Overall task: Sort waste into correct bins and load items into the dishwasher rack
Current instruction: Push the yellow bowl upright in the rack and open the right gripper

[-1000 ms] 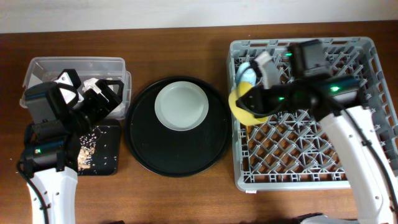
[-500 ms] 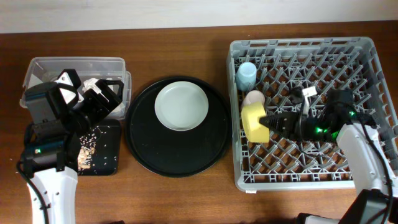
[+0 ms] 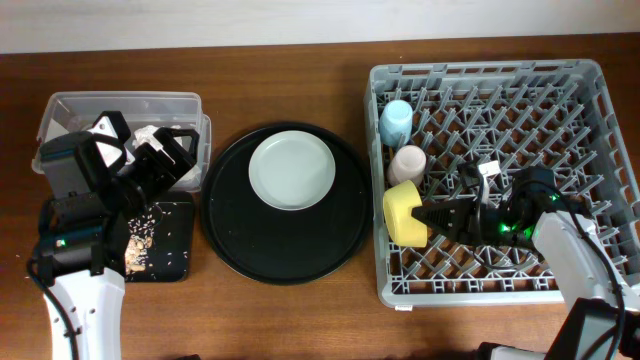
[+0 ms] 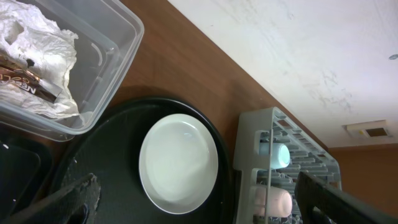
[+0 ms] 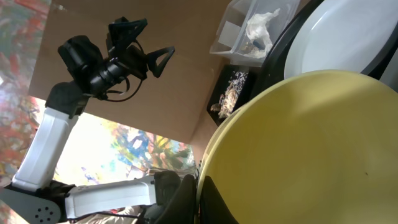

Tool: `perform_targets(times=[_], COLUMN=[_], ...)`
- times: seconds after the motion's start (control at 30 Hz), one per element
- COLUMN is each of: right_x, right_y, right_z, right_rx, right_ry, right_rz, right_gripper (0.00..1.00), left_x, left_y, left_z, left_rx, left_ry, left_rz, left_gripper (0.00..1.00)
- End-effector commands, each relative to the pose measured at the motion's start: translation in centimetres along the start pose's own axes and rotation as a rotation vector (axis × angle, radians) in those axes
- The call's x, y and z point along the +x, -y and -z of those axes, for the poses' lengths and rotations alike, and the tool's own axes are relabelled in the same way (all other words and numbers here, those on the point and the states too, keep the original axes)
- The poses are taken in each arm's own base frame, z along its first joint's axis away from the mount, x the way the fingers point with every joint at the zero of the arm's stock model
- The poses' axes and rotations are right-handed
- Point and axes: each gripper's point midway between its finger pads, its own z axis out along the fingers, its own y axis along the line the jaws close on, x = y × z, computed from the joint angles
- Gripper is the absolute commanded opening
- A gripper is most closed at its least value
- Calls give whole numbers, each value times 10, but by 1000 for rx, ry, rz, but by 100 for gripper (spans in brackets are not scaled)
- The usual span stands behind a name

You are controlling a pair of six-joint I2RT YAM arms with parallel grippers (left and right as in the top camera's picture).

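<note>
Progress: yellow bowl (image 3: 400, 210), still clenched by the right gripper (image 3: 428, 217), has sunk among the dishwasher rack (image 3: 590, 70) pegs, pink cup (image 3: 407, 163) near its fingertips; release seems next.

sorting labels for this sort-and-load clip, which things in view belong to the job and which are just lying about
Job: large grey plastic peg rack, yellow round bowl, small pink cup, small light-blue cup, pale round plate, clear rectangular plastic box, flat black rectangular tray, crumpled white napkin, food scraps.
Lying about: big round black tray, brown wooden table.
</note>
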Motion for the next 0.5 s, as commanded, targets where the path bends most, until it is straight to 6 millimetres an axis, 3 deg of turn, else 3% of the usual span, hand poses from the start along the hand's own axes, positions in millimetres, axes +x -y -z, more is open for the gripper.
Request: perform_targets(times=[0.0,0.27,0.47], right_x=[-2,-27,-28], right_y=[-7,-2,-2], right_z=[1,1,0], right_rx=[-28,-25,-26], right_ry=[15,22,20], right_rz=[6,92,81], right_gripper=[4,4,4], left_x=[-5,-4,-4], left_y=[3,3,3], left_z=[4,4,4], left_rx=[3,1,1], left_ry=[17,15,15], left_rz=[-29,-28,-28], left_gripper=[99,99,99])
